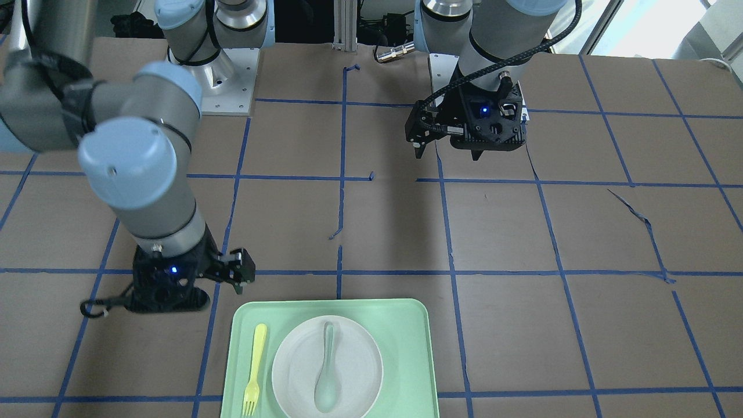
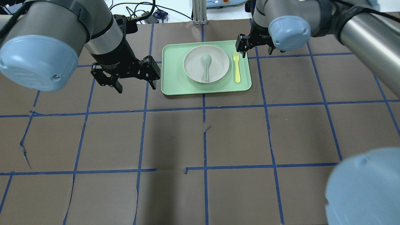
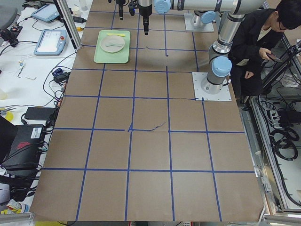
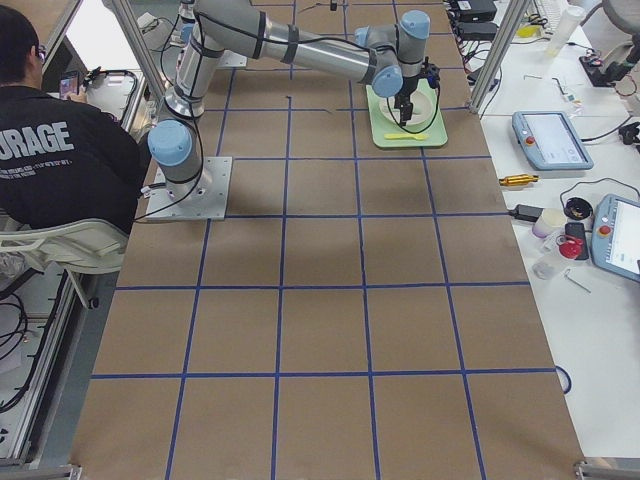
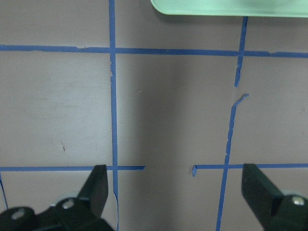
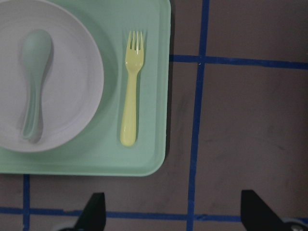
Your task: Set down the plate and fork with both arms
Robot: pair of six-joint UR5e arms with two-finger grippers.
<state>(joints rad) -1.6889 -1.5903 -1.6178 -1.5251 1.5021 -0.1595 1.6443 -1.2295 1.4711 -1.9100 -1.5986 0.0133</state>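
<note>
Two black grippers flank the tray, both with jaws spread wide and empty. The left gripper (image 2: 137,90) hovers over the brown table (image 2: 200,140), just beside the mint-green tray (image 2: 175,84). On the tray sits the off-white plate (image 2: 191,62) with a grey-green spoon (image 2: 206,65) lying in it. The pale yellow fork (image 2: 237,67) lies on the tray just right of the plate. The right gripper (image 2: 257,53) hangs by the tray's near right corner.

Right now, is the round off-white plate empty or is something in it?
Not empty. A pale grey-green spoon lies inside the round off-white plate, which sits on the mint-green tray.
</note>
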